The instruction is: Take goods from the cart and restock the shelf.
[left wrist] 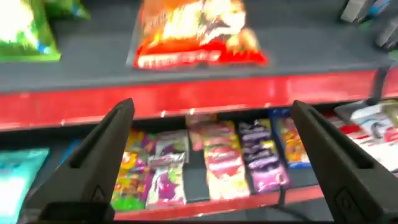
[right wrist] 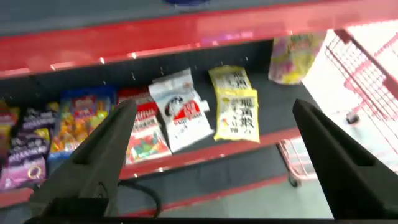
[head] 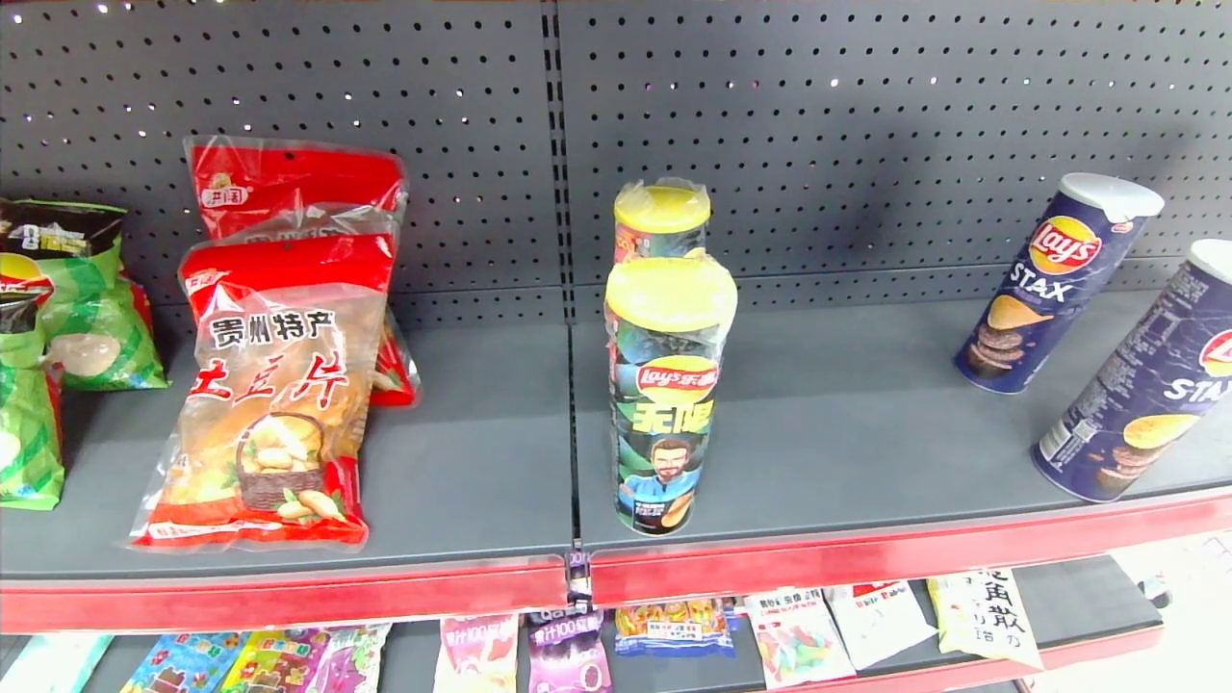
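Dark grey store shelving with a perforated back panel (head: pixel 866 115).
Two panel sections meet at a vertical seam (head: pixel 551 144); pinpoints of light show through some holes. The grey shelf (head: pixel 847 433) has a red front edge (head: pixel 866 556); pale floor (head: pixel 1198 645) lies below right.

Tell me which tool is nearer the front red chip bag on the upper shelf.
Left. The left tool faces the area just below the red chip bag, back from the shelf; the right tool is farther right, facing the white packet.
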### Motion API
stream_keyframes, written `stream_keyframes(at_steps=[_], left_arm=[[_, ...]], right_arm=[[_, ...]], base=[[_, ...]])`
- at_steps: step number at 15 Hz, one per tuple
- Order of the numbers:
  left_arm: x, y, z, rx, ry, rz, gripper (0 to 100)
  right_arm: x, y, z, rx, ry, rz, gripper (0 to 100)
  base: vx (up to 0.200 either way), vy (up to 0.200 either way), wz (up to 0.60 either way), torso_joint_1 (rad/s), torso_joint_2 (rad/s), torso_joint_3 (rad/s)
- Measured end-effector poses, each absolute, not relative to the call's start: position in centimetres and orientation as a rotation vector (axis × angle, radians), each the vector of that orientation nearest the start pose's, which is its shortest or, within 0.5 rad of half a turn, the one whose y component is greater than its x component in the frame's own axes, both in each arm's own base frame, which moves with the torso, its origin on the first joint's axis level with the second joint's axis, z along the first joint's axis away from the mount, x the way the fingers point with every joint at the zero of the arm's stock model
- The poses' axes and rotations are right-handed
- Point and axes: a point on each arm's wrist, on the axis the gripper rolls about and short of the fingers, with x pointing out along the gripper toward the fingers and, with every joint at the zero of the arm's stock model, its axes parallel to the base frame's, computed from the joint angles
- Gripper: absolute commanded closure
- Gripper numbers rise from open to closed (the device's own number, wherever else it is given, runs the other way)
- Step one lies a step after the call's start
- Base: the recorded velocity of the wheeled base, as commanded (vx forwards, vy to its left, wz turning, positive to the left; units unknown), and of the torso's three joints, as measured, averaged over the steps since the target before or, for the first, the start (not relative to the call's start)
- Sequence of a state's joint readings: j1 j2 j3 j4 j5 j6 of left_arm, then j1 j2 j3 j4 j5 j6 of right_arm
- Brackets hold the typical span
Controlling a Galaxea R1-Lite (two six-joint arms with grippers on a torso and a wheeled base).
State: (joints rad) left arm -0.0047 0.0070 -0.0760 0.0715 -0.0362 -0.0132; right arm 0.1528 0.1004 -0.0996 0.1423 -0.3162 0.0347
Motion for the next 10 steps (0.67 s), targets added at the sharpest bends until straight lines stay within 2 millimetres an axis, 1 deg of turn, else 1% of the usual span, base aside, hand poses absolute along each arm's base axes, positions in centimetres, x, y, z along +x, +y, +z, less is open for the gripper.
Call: stream_keyframes(at_steps=[1,3,5,7,9,10], left_arm=[[-2.8,0.1,8.7,-0.008,0.004,0.02,0],[-2.6,0.3,8.5,-0.007,-0.021,0.108,0],[-2.6,0.3,8.2,-0.002,-0.018,0.132,0],[-2.5,0.3,8.1,-0.026,-0.021,0.127,0],[-2.4,0.1,7.8,-0.022,-0.009,0.043,0],[-2.4,0.1,7.7,-0.013,-0.006,0.026,0]], right_arm=[[-2.0,-0.9,9.4,0.013,0.071,-0.133,0],[-1.6,-0.7,9.2,0.021,0.0,-0.032,0],[-1.5,-0.6,8.7,-0.028,0.014,-0.016,0],[-1.5,-0.5,8.5,-0.02,0.018,0.052,0],[-1.6,0.0,8.4,0.025,0.033,0.261,0],[-1.6,0.1,8.3,0.031,0.049,0.29,0]], base=[[0.0,0.0,0.0,0.0,0.0,0.0],[0.0,0.0,0.0,0.0,0.0,0.0],[0.0,0.0,0.0,0.0,0.0,0.0],[0.0,0.0,0.0,0.0,0.0,0.0],[0.0,0.0,0.0,0.0,0.0,0.0],[0.0,0.0,0.0,0.0,0.0,0.0]])
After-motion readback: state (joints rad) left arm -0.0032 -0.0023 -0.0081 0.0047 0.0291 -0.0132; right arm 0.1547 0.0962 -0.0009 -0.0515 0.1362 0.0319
